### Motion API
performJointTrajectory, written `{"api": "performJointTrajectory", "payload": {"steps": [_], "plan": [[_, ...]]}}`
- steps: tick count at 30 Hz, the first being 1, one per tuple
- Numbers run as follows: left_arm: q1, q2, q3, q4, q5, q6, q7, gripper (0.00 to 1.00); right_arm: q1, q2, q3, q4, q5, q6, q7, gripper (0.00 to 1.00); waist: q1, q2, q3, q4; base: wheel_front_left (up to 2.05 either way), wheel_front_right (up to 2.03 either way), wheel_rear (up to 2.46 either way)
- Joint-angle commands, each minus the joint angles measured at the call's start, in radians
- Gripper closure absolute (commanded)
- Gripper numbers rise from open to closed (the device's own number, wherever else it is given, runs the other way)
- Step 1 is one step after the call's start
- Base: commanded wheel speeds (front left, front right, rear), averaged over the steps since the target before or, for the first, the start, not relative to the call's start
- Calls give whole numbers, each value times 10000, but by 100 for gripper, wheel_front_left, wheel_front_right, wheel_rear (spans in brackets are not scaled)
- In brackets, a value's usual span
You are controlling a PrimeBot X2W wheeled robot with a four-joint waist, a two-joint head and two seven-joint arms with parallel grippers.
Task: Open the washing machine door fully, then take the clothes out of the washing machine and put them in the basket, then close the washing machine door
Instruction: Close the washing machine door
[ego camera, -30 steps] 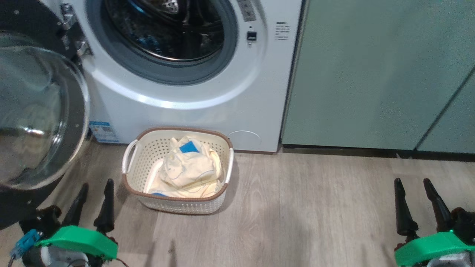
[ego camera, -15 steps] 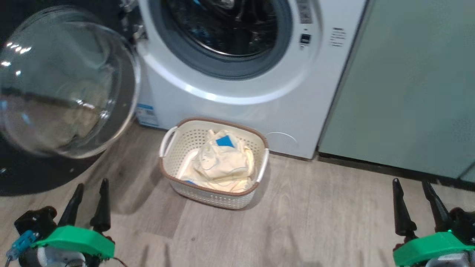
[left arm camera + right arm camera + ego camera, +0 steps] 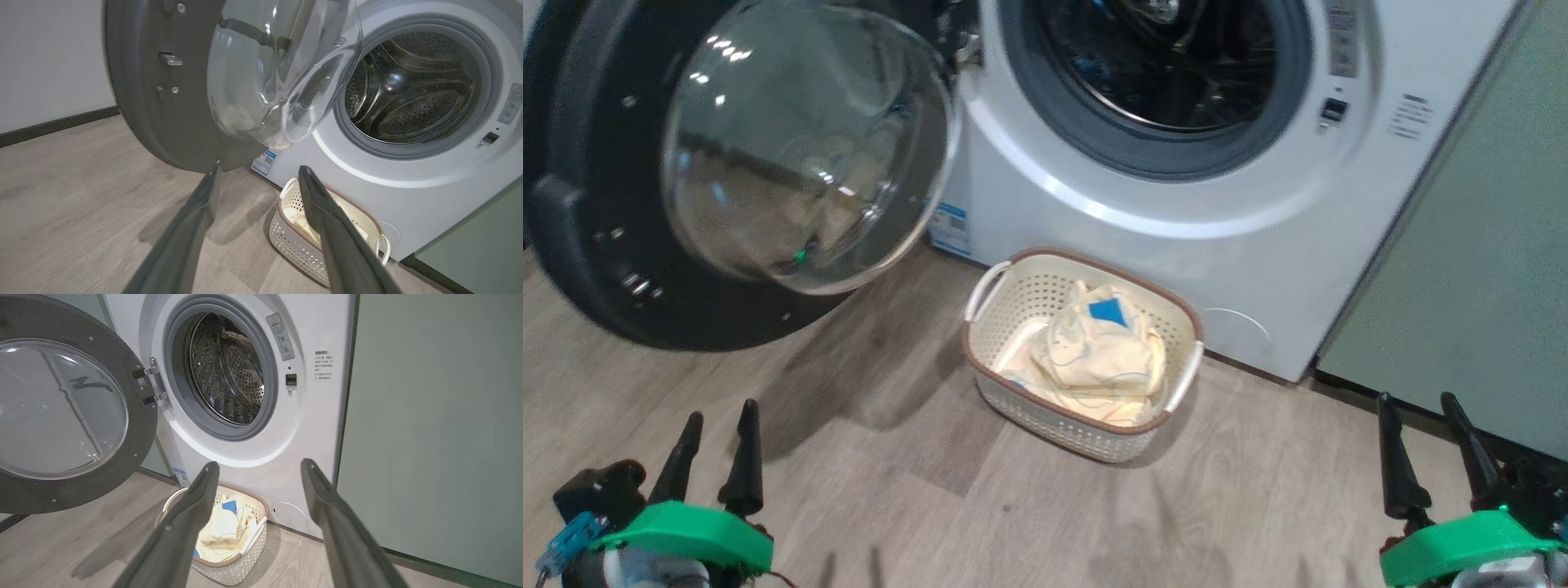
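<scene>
View swung left onto washing machine door [image 3: 752,163], nothing else moved; clothes [image 3: 1103,359] in basket [image 3: 1054,425]. Spread, empty: left claw [image 3: 721,412], right claw [image 3: 1414,400]. Door-closing next, probably.

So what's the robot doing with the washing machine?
It's turning toward the washing machine door. The washing machine door hangs wide open, and the clothes lie in the basket on the floor in front. The left gripper and the right gripper are both open, holding nothing, well back from the basket. Shutting the door looks like the job left.
</scene>
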State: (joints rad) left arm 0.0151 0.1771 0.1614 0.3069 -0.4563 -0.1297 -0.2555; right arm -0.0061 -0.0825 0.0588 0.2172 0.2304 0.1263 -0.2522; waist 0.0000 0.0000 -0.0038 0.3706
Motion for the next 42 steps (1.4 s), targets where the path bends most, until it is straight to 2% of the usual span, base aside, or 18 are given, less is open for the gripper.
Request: {"api": "performJointTrajectory", "payload": {"steps": [1,12,23,24,25,26,27,28,34,38,42], "plan": [[-602,141,404,-267,71,-10,-63,0,-443,-78,166,-285,52,44,-96,0,0,0,24,320,0,0,0],[-597,-13,562,-248,115,-10,-63,0,-435,-78,201,-256,84,44,-96,0,0,0,56,1381,0,0,0],[-315,-394,1421,-628,-417,-10,-63,0,-732,-201,550,-132,127,44,-96,0,0,0,240,1531,0,0,0],[-293,-409,1495,-651,-550,-10,-63,4,-739,-212,560,-127,134,44,-96,0,0,0,245,1535,0,0,0],[-275,-418,1572,-673,-725,-10,-63,50,-744,-222,566,-121,142,44,-96,0,0,0,247,1537,0,0,0],[-275,-418,1572,-673,-725,-10,-63,50,-744,-222,566,-121,142,44,-96,0,0,0,247,1537,0,0,0],[-261,-420,1627,-690,-953,-10,-63,87,-744,-231,574,-116,149,44,-96,0,0,0,245,1537,0,0,0],[-258,-427,1681,-703,-1269,-10,-63,100,-737,-240,581,-110,155,44,-96,0,0,0,242,1537,0,0,0],[-483,63,1838,-624,-4402,-10,-40,100,-597,-278,540,-124,156,44,-96,0,0,0,237,1547,0,0,0],[-902,764,2276,-461,-6902,-10,355,100,-513,-299,485,-168,136,44,-96,0,0,0,295,1536,0,0,0],[-1530,1565,2923,35,-8817,-10,1228,100,-489,-347,503,-209,123,44,-96,0,0,0,439,1423,0,0,0]]}}
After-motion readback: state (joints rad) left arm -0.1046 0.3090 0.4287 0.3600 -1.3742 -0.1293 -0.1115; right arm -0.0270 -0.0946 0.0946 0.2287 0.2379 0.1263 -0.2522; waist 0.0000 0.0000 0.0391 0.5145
